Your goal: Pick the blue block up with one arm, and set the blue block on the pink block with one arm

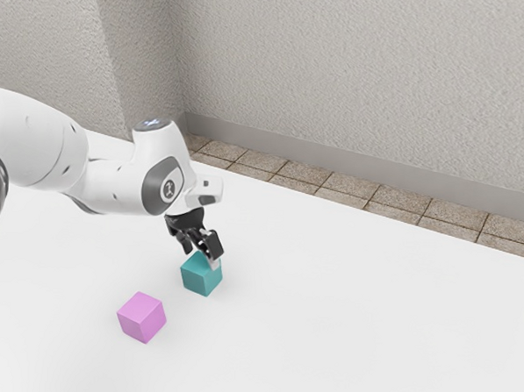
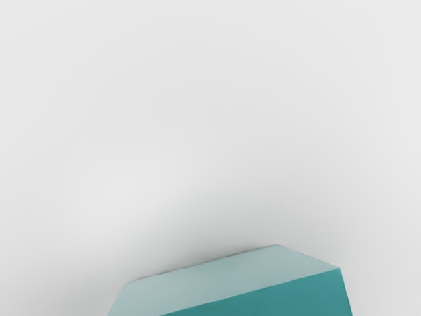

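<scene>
The blue block (image 1: 201,277), teal in colour, rests on the white table. My gripper (image 1: 203,253) hangs right over it, open, with its fingertips spread at the block's top edge; one light pad (image 1: 213,264) reaches the block's far corner. In the wrist view the same blue block (image 2: 230,286) lies just under the hand, its top face and one side showing. The pink block (image 1: 141,316) stands on the table nearer the front and toward the exterior view's left of the blue block, a short gap away.
The white table (image 1: 352,324) stretches wide toward the exterior view's right and front. Behind it runs a strip of brown tiled floor (image 1: 376,198) and a grey wall. My arm (image 1: 88,169) comes in from the exterior view's left.
</scene>
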